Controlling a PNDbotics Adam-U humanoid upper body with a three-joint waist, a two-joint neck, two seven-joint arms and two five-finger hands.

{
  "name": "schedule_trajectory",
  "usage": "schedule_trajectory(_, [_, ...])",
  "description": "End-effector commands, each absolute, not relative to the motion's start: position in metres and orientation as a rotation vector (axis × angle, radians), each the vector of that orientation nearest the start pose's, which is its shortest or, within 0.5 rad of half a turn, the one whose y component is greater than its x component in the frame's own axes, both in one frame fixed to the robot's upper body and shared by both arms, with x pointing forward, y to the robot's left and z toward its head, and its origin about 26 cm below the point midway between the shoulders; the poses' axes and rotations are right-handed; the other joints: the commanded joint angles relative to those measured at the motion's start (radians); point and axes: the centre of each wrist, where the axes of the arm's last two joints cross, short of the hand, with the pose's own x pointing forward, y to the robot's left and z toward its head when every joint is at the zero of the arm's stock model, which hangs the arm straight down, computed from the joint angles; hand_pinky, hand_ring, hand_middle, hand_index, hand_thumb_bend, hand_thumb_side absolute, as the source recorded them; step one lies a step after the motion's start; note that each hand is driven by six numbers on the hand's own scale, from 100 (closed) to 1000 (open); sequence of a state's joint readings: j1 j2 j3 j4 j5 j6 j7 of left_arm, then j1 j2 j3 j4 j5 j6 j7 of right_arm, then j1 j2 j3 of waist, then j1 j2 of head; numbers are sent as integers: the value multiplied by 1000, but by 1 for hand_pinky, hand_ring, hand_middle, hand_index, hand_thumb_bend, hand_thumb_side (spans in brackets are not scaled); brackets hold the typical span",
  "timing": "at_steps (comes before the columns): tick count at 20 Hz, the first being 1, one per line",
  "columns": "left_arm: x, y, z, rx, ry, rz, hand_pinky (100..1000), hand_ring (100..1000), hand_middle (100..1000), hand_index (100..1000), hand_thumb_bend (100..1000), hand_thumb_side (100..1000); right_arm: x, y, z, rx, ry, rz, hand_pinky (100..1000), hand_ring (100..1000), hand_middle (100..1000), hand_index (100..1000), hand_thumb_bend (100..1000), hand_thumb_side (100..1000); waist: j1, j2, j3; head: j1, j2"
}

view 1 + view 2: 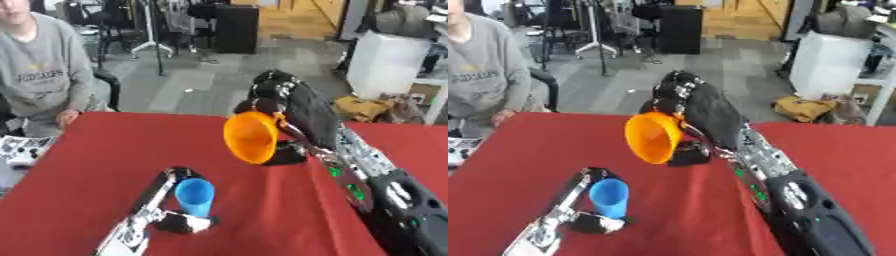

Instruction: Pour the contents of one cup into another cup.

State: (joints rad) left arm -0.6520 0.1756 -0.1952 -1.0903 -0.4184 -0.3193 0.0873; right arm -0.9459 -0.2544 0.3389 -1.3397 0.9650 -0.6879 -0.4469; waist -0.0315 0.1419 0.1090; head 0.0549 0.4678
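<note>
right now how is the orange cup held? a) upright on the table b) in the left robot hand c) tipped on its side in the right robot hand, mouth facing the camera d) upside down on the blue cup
c: the orange cup is raised off the red table, tipped so its open mouth shows, gripped by the right robot hand; the left robot hand holds the upright blue cup.

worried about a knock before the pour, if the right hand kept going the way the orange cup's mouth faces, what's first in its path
Probably the blue cup, held upright by the left hand above the red table. The right hand tips the orange cup down-left toward it, though depth is unclear.
</note>
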Motion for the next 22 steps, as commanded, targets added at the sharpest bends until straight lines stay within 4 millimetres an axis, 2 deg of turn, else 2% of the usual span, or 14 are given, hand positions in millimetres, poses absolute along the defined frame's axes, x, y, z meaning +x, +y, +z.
schedule_trajectory(1, [431, 195, 89, 348, -2082, -739, 447, 549, 519, 701, 989, 100, 406, -133, 269, 515, 2721, -1042, 633, 286, 100, 202, 100, 318, 3, -14, -4, 9, -9])
schedule_trajectory(4, [431, 198, 91, 342, -2091, -727, 496, 588, 558, 721, 1000, 100, 397, -138, 276, 482, 2772, -1048, 630, 283, 100, 199, 100, 284, 3, -14, -7, 12, -8])
schedule_trajectory(6, [429, 204, 92, 330, -2100, -709, 520, 610, 579, 733, 1000, 100, 393, -150, 275, 483, 2845, -1028, 624, 280, 100, 196, 100, 247, 4, -14, -11, 14, -7])
schedule_trajectory(13, [415, 222, 100, 285, -2127, -645, 526, 619, 590, 740, 1000, 100, 389, -183, 273, 480, 3086, -976, 607, 269, 100, 187, 100, 186, 7, -14, -11, 19, -2])
schedule_trajectory(18, [399, 237, 114, 248, -2173, -553, 530, 620, 590, 740, 996, 100, 401, -210, 245, 478, 3363, -950, 591, 252, 100, 181, 100, 179, 16, -10, -4, 18, 3])
schedule_trajectory(22, [387, 245, 126, 237, -2193, -503, 523, 613, 587, 737, 944, 100, 412, -224, 211, 395, 3560, -1010, 584, 238, 100, 178, 100, 191, 20, -8, 0, 12, 5])
